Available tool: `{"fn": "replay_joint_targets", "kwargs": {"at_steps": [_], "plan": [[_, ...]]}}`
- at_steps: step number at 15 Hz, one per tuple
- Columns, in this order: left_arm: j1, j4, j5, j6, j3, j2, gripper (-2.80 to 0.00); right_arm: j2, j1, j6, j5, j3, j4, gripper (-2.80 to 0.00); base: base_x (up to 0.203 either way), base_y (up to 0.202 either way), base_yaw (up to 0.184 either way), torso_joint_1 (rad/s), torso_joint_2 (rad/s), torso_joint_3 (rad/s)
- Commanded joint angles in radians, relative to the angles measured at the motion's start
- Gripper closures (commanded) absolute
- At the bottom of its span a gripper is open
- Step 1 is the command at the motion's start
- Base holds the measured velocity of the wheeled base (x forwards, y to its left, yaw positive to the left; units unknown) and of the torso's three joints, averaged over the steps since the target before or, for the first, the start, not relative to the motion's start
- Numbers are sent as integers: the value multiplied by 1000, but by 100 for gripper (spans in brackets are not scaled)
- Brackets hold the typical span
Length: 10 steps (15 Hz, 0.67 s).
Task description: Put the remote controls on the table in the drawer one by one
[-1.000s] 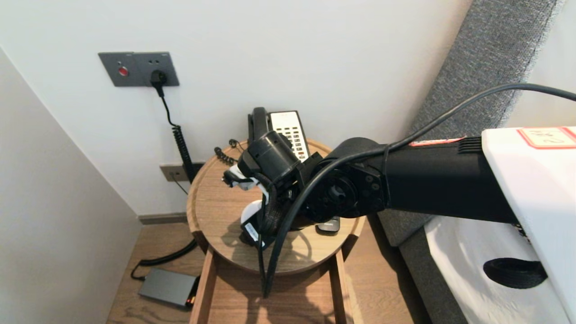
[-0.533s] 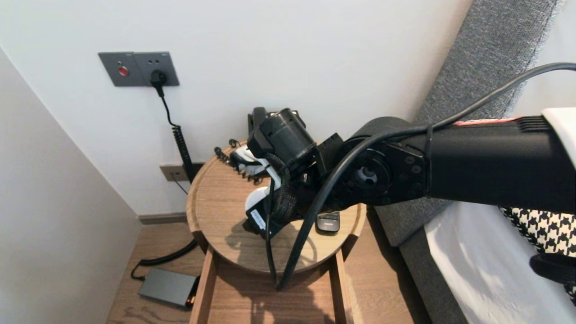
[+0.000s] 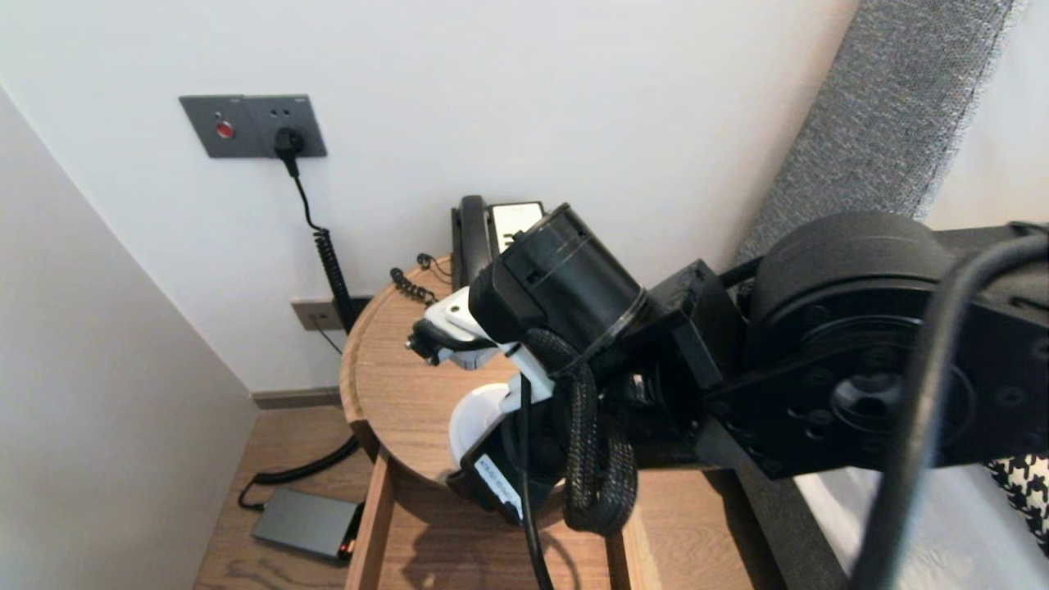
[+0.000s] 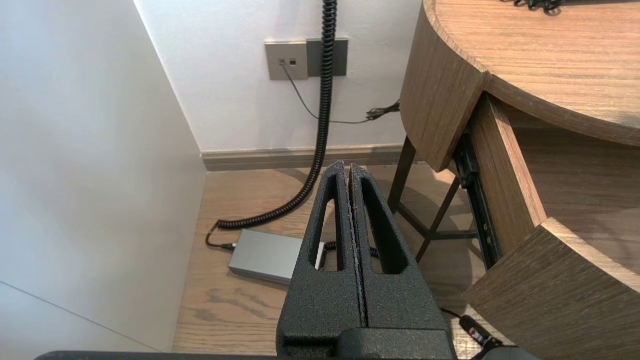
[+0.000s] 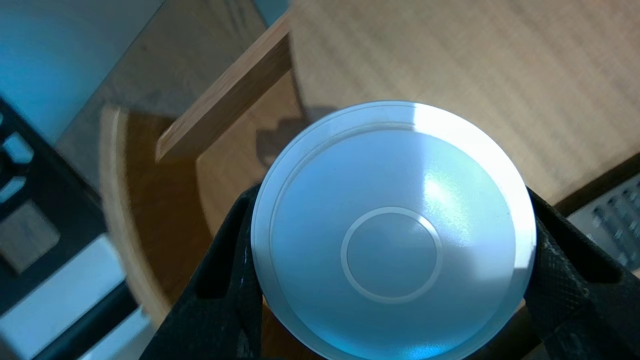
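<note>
Clearly, the right gripper (image 5: pixel 392 210) holds a white disc (image 5: pixel 395 235), jaws spread wide and clamped on its rim, over the 6 o'clock edge of the round surface (image 3: pixel 393 385) above the open drawer (image 3: pixel 426 541). The left gripper (image 4: pixel 350 172) hangs on the surface's 9 o'clock side, jaws pressed together.

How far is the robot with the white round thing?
Done: the drawer stands open, and the right gripper is clamped on the white round thing. In hand: it holds it above the front edge of the table, by the drawer. Left, probably: setting it down and letting go. The left gripper is parked, shut.
</note>
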Motion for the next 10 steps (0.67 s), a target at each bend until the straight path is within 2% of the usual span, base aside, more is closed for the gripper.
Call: {"fn": "replay_joint_targets", "kwargs": {"at_steps": [1, 6, 10], "plan": [[0, 0, 1, 0, 12, -2, 0, -66, 44, 1, 3, 67, 3, 0, 0, 0, 0, 0, 0, 0], [0, 0, 1, 0, 12, -2, 0, -48, 93, -1, 7, 105, 5, 0, 0, 0, 0, 0, 0, 0], [0, 0, 0, 0, 12, -2, 0, 49, 129, -3, 5, 94, 1, 0, 0, 0, 0, 0, 0, 0]]}}
